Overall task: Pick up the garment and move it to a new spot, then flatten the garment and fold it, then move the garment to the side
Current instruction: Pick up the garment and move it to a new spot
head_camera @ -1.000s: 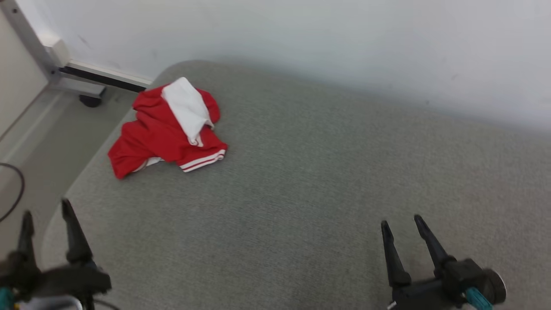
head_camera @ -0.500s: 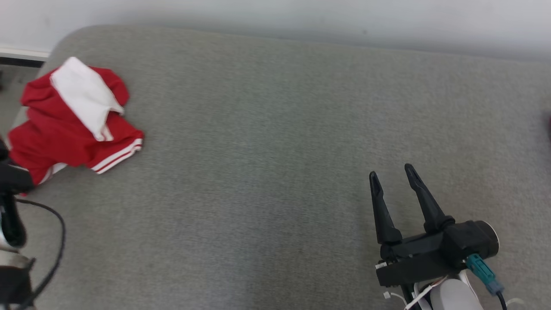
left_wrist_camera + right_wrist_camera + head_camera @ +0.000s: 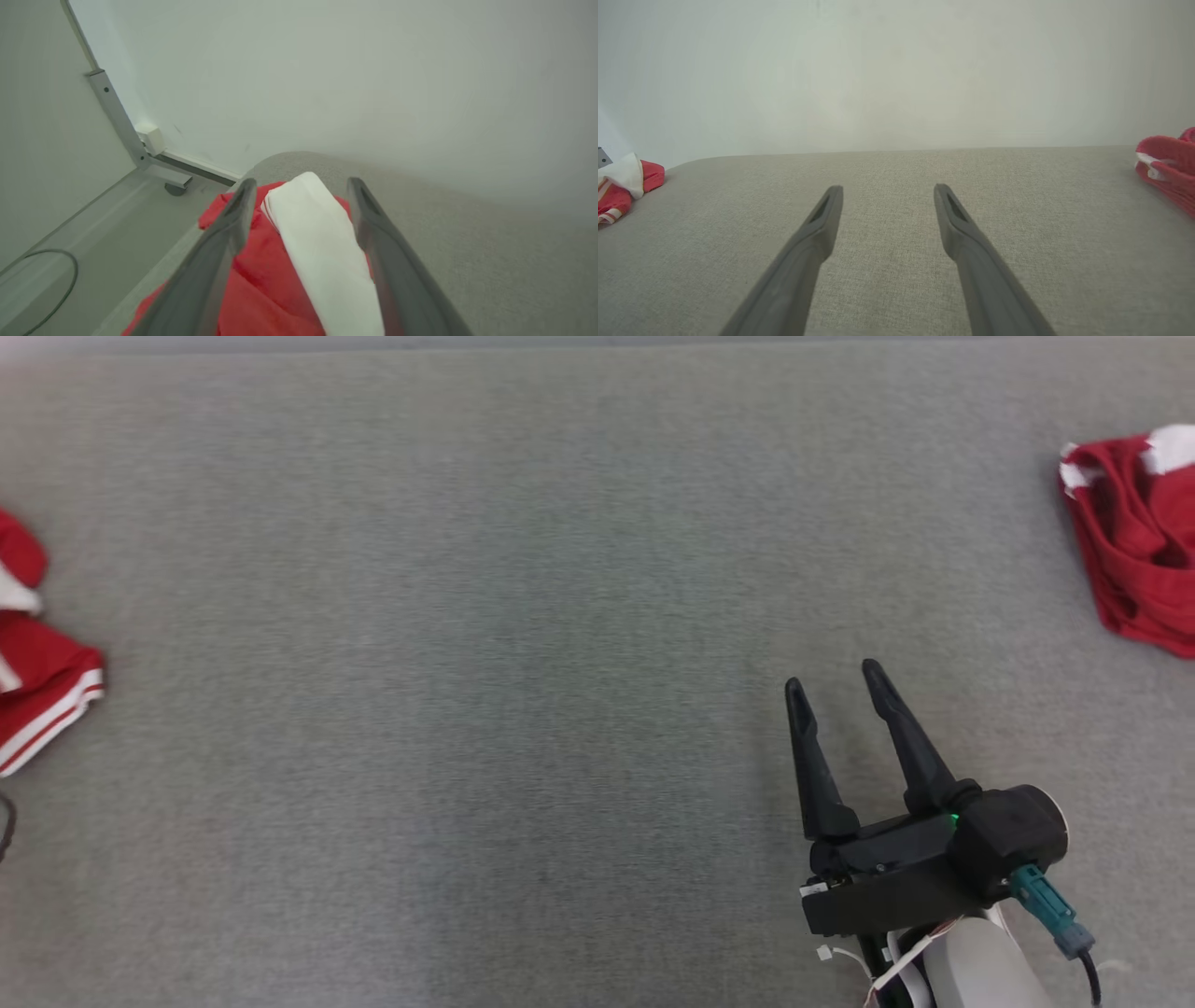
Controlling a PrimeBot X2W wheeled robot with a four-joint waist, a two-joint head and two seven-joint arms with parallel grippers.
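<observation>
A red-and-white garment with a white-striped hem (image 3: 37, 681) lies at the left edge of the grey fabric-covered bench (image 3: 523, 616), and a crumpled red garment with white trim (image 3: 1134, 569) lies at the right edge. The left pincer (image 3: 301, 182) hangs over the first, fingers spread and gripping nothing. The right pincer (image 3: 834, 675) is wide apart and empty over bare fabric between the two garments.
</observation>
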